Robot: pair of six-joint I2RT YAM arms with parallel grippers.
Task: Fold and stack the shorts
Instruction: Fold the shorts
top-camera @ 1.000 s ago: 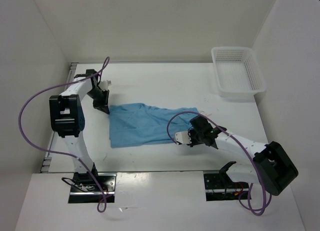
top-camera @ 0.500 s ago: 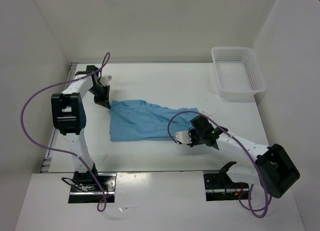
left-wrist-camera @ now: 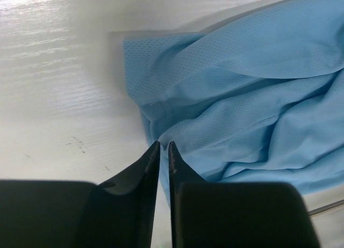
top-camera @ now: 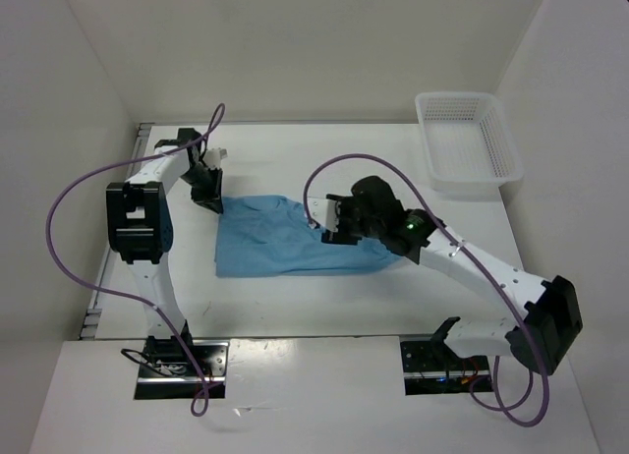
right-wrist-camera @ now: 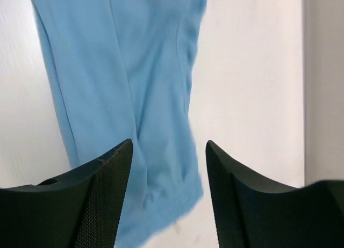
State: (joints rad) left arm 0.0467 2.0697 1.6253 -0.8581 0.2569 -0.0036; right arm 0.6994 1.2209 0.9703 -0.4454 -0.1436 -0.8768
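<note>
Top external view first: the light sky-blue soft fabric shorts [top-camera: 280, 243] lie spread flat on the white table [top-camera: 295, 159], a little left of the frame's centre, with some loose creases near their upper edge. I see the left gripper [top-camera: 209, 200] in the upper left part of the frame, down at the top-left corner of the cloth. The right gripper [top-camera: 334, 225] is just right of centre, above the right-hand end of the shorts. A white plastic mesh basket [top-camera: 467, 98] stands in the upper right corner of the table, well apart from the cloth and from both arms. A purple cable [top-camera: 69, 194] loops from each arm.

On my left wrist feed the black fingers run up from the bottom edge and almost meet, with only a thin slit between them. The left gripper [left-wrist-camera: 164, 146] has its tips at the rumpled lower-left edge of the shorts [left-wrist-camera: 242, 97], and I see no cloth pinched in the slit. Bare table [left-wrist-camera: 54, 97] fills the left side of that frame.

On my right wrist feed the right gripper [right-wrist-camera: 167, 146] stands wide, with nothing caught between its textured fingers. The shorts [right-wrist-camera: 134, 60] run down the left and middle of that frame beneath the gap. White table [right-wrist-camera: 247, 71] shows on the right.
</note>
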